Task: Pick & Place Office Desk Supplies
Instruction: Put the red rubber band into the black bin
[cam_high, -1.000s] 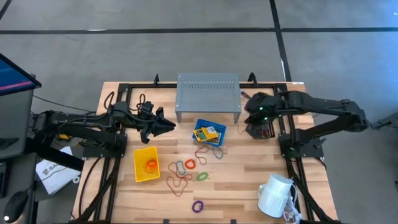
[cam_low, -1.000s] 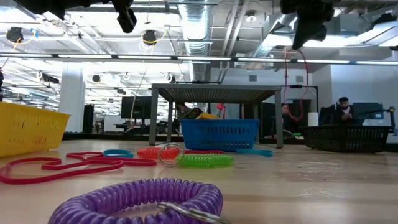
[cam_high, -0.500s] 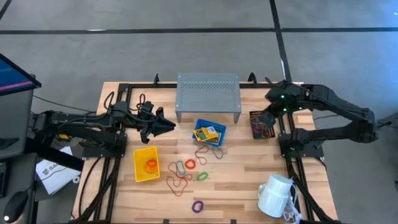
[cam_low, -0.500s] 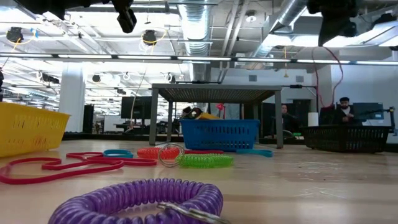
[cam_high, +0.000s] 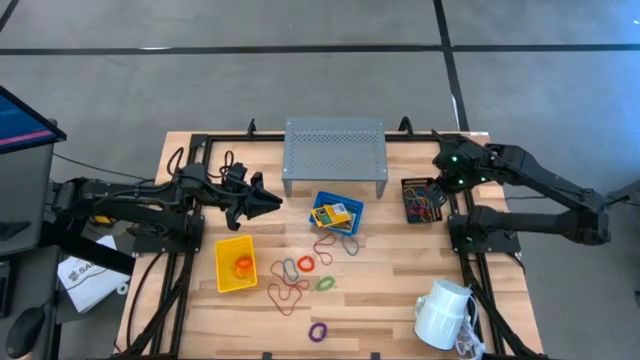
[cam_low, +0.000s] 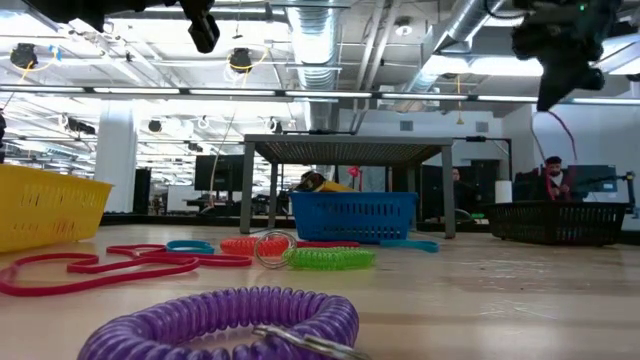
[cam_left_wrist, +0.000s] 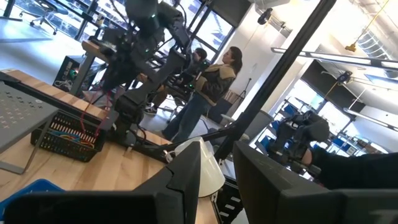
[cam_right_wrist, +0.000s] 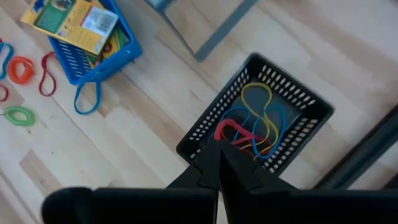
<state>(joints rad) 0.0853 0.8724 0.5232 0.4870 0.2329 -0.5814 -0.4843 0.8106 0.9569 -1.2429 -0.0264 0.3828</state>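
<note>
My right gripper (cam_right_wrist: 219, 144) is shut and hovers above the black mesh bin (cam_high: 422, 200) at the table's right far side; the bin holds several coloured loops. A red loop (cam_low: 566, 140) hangs from it. My left gripper (cam_high: 272, 203) is open and waits in the air left of the blue bin (cam_high: 338, 213), which holds yellow packets (cam_high: 333, 212). The yellow bin (cam_high: 236, 264) holds an orange loop. Orange (cam_high: 305, 263), green (cam_high: 325, 284), red (cam_high: 285, 292) and purple (cam_high: 318, 331) loops lie flat on the table. My right gripper pinches the red loop at its upper end (cam_right_wrist: 222, 134) between the two shut fingers, coming from above and slanting down. The loop hangs slack below the fingers, and its lower part (cam_left_wrist: 84, 127) reaches down into the black mesh bin.
The grey perforated riser (cam_high: 335, 150) stands at the far middle, just behind the blue bin. A white mug (cam_high: 442, 313) lies at the near right corner. Bare wood shows between the blue bin and the black bin. People stand in the room beyond the table.
My right gripper has moved toward the table's right edge, from over the black bin's left part to its right far side, staying shut. The red loop has swung along with it, and the bin now shows more fully in the high view.
</note>
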